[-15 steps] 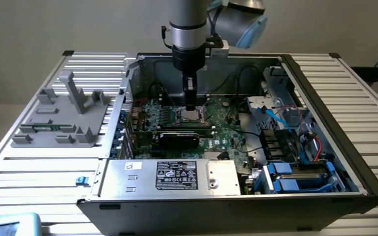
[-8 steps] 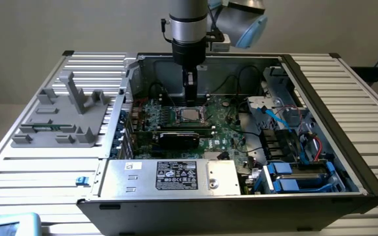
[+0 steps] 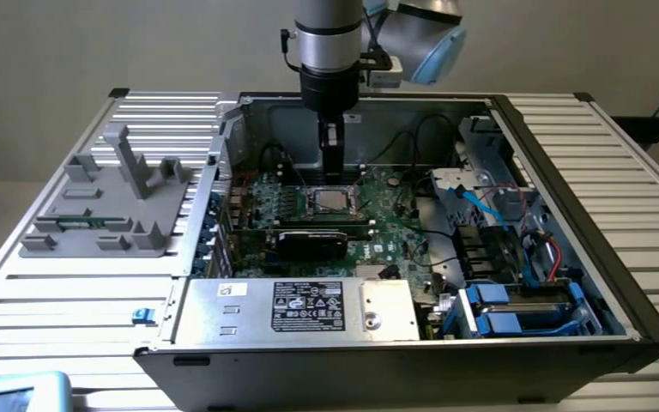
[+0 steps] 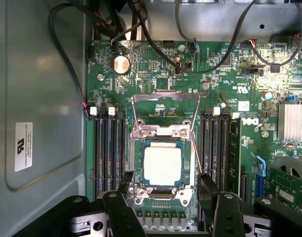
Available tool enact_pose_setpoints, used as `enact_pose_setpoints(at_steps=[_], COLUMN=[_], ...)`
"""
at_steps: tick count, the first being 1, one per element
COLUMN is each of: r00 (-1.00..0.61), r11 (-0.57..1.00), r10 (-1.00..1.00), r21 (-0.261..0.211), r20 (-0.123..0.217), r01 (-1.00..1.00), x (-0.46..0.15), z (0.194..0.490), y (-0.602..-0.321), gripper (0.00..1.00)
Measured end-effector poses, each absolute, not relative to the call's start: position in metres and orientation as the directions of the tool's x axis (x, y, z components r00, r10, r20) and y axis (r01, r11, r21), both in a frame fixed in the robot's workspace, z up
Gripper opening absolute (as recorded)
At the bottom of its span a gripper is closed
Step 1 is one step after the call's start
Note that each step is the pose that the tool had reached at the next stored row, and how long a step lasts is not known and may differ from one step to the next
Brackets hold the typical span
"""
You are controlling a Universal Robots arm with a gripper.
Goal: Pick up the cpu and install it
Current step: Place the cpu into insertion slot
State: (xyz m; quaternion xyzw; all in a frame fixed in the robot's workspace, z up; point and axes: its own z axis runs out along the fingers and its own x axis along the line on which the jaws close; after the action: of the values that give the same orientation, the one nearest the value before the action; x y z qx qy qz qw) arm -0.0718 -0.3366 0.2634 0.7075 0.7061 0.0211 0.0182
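Right, nearest us in the exterior view sits the large silver metal box w/ a black label [image 3: 295, 305], at the front of the open black computer case [image 3: 421, 378] on the slatted metal table [image 3: 32, 300]. Just behind it the black rectangular card [image 3: 318, 243] lies across the green motherboard [image 3: 398, 232]. Behind that is the cpu [image 3: 331, 202], a small flat square chip w/ a dull silver-beige top. It lies flat in its socket, and in the wrist view the silver metal load frame [image 4: 160, 131] is tilted up off it, not clamped. Above the chip hangs the black two-fingered pincer [image 3: 329, 172], jaws spread wide & holding nothing, one finger to each side of the socket. We judge the chip placed but not locked. To do this bit well, keep the pincer centred & vertical, w/ its fingers clear of the raised frame and the black memory slots [image 4: 108, 148]. Avoid any sideways nudge that could skew the chip.
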Motion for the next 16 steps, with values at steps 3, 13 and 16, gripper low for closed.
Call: enact_pose_setpoints(at_steps=[3, 13, 16], r00=[0.002, 0.002, 0.002], r11=[-0.002, -0.002, -0.002], r10=[1.0, 1.0, 1.0], r21=[0.055, 0.056, 0.056], r20=[0.004, 0.005, 0.006], r01=[0.998, 0.998, 0.998], x=[-0.0729, -0.075, -0.0749], z=[0.2634, 0.2634, 0.2634], y=[-0.3366, -0.3371, -0.3374], gripper=[0.64, 0.25, 0.13])
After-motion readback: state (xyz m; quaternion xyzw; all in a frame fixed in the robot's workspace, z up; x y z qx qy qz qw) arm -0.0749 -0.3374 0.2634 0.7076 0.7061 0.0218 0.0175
